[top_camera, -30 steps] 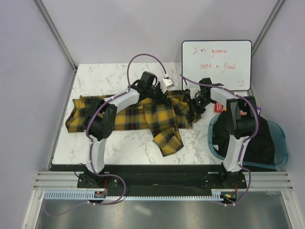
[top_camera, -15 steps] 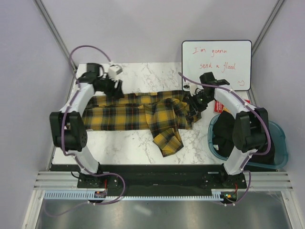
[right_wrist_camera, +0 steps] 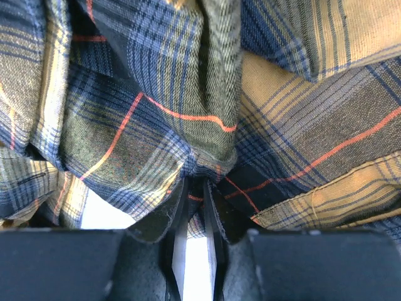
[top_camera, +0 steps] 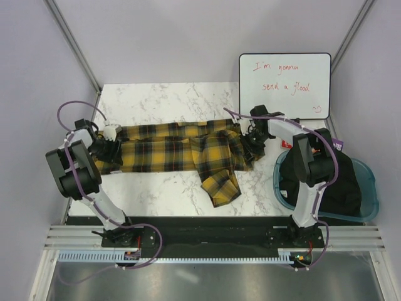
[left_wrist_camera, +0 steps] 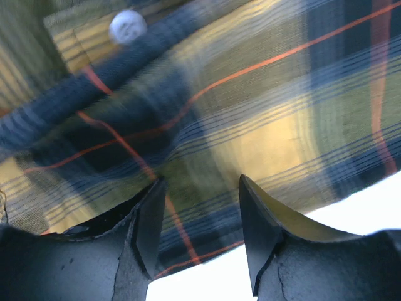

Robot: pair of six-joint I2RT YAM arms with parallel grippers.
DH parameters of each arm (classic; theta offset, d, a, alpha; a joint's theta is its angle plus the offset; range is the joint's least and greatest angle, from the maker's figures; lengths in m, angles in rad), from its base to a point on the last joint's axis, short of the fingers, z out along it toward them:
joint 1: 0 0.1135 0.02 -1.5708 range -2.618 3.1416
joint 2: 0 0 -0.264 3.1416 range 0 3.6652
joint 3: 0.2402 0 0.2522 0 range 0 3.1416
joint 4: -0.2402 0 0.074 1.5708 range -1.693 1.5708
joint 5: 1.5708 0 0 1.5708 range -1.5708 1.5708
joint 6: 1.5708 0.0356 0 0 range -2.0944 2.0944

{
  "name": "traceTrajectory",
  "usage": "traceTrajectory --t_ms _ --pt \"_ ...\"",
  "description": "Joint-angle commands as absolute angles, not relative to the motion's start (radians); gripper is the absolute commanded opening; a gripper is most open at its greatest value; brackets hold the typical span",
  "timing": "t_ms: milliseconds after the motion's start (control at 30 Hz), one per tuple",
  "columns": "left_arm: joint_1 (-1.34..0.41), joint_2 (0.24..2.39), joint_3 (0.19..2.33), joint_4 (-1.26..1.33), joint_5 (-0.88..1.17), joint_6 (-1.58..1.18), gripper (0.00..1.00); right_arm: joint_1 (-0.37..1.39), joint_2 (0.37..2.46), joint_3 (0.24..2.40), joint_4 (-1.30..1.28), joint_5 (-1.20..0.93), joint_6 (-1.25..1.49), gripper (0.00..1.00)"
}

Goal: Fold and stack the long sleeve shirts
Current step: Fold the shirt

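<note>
The yellow-and-black plaid long sleeve shirt (top_camera: 169, 153) lies stretched left to right across the marble table (top_camera: 156, 100), one sleeve trailing toward the front at the middle. My left gripper (top_camera: 108, 149) sits at the shirt's left end. In the left wrist view its jaws stand open (left_wrist_camera: 199, 188) over the shirt's hem (left_wrist_camera: 250, 94), with a white button (left_wrist_camera: 127, 26) further in. My right gripper (top_camera: 249, 143) is at the bunched right end. Its jaws (right_wrist_camera: 197, 185) are pinched on a fold of the plaid cloth (right_wrist_camera: 125, 113).
A whiteboard (top_camera: 285, 84) with red writing leans at the back right. A blue bin (top_camera: 371, 194) holding dark clothes stands on the table's right side, beside the right arm. Grey walls enclose the table on the left, the back and the right.
My left arm swung from the shirt's middle to the far left, then down to the shirt's left end, and its jaws opened. The shirt's left part now lies stretched out. The right gripper stayed put.
</note>
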State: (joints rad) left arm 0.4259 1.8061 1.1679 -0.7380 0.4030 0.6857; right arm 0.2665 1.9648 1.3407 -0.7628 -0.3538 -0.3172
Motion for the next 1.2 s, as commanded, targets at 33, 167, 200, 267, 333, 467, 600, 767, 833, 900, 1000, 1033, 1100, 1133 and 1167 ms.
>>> traceTrajectory --t_ms 33,167,200,267,333,467,600,767,833,900,1000,1033,1100,1133,1167 --pt "0.448 1.796 1.094 -0.715 0.331 0.811 0.55 0.265 1.922 1.217 -0.721 -0.262 -0.353 0.23" --pt "0.451 1.732 1.010 -0.729 0.313 0.868 0.55 0.272 1.839 1.129 -0.759 -0.265 -0.371 0.23" --pt "0.454 1.711 1.003 -0.735 0.314 0.879 0.55 0.272 1.823 1.123 -0.768 -0.267 -0.379 0.23" --pt "0.457 1.683 1.018 -0.771 0.363 0.894 0.57 0.270 1.766 1.123 -0.804 -0.270 -0.391 0.26" --pt "0.459 1.609 1.054 -0.880 0.531 0.926 0.62 0.272 1.699 1.150 -0.828 -0.305 -0.419 0.30" --pt "0.443 1.465 1.163 -1.044 0.817 1.008 0.73 0.273 1.573 1.195 -0.932 -0.521 -0.504 0.47" --pt "0.404 1.358 1.195 -1.084 0.959 1.009 0.78 0.371 1.514 1.184 -0.950 -0.623 -0.497 0.60" --pt "0.384 1.235 1.195 -1.081 1.051 0.959 0.99 0.528 1.601 1.161 -0.925 -0.635 -0.420 0.73" --pt "0.379 1.207 1.193 -1.078 1.048 0.936 0.99 0.567 1.643 1.151 -0.913 -0.627 -0.400 0.73" --pt "0.379 1.168 1.192 -1.077 1.043 0.933 0.99 0.590 1.664 1.138 -0.901 -0.600 -0.376 0.74" --pt "0.373 1.126 1.189 -1.066 1.039 0.930 0.99 0.624 1.701 1.123 -0.885 -0.568 -0.361 0.75" --pt "0.370 1.123 1.186 -1.063 1.035 0.927 0.99 0.630 1.718 1.121 -0.885 -0.555 -0.356 0.75" --pt "0.361 1.118 1.187 -1.060 1.031 0.916 0.99 0.644 1.733 1.121 -0.884 -0.558 -0.348 0.75" --pt "0.359 1.121 1.187 -1.060 1.032 0.902 0.99 0.653 1.741 1.121 -0.885 -0.572 -0.342 0.74" --pt "0.359 1.123 1.190 -1.060 1.037 0.896 1.00 0.655 1.743 1.121 -0.885 -0.587 -0.339 0.72"
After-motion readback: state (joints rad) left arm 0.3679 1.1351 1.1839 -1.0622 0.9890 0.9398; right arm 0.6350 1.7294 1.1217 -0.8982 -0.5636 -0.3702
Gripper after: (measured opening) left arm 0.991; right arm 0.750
